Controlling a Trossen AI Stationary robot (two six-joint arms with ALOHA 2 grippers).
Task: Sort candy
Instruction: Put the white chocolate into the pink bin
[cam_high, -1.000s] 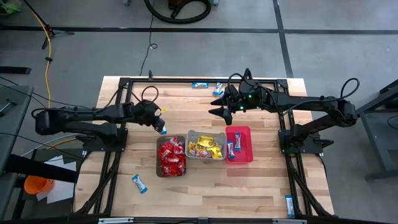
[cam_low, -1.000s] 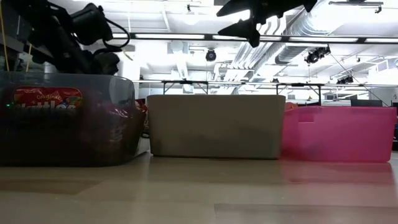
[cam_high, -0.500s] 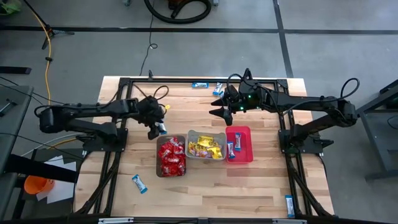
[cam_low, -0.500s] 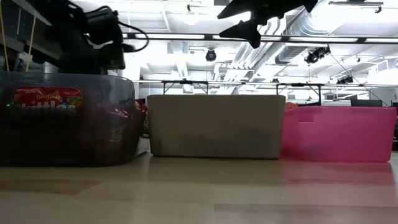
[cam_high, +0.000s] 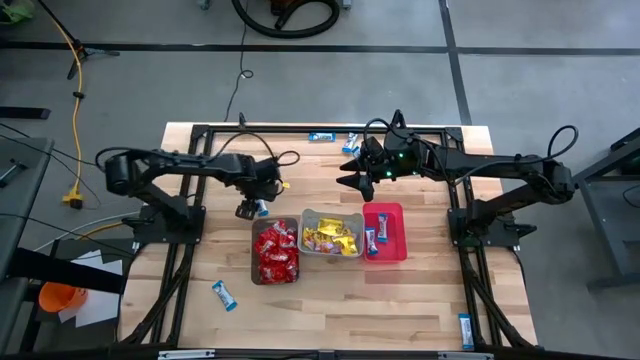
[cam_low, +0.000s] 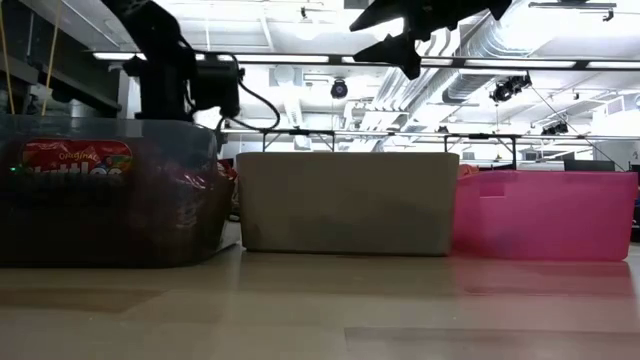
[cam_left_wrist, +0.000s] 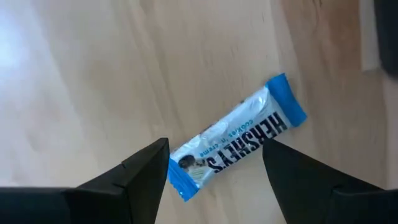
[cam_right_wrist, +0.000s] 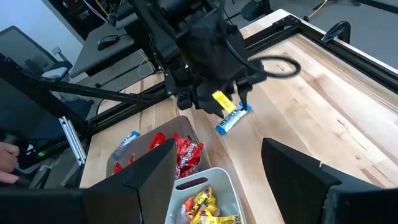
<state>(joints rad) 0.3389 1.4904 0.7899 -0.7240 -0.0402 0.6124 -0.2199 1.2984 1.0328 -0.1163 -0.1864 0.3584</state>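
the left pincer (cam_high: 250, 207) is hanging wide open with nothing in it, just above a blue-and-white bar (cam_left_wrist: 237, 136) that is lying flat on the wooden worktop (cam_high: 330, 300), near the brown bin (cam_high: 275, 252) of red packets (cam_high: 276, 255). the right pincer (cam_high: 352, 180) is waiting open and empty above the worktop behind the grey bin (cam_high: 331, 234) and pink bin (cam_high: 384, 232).
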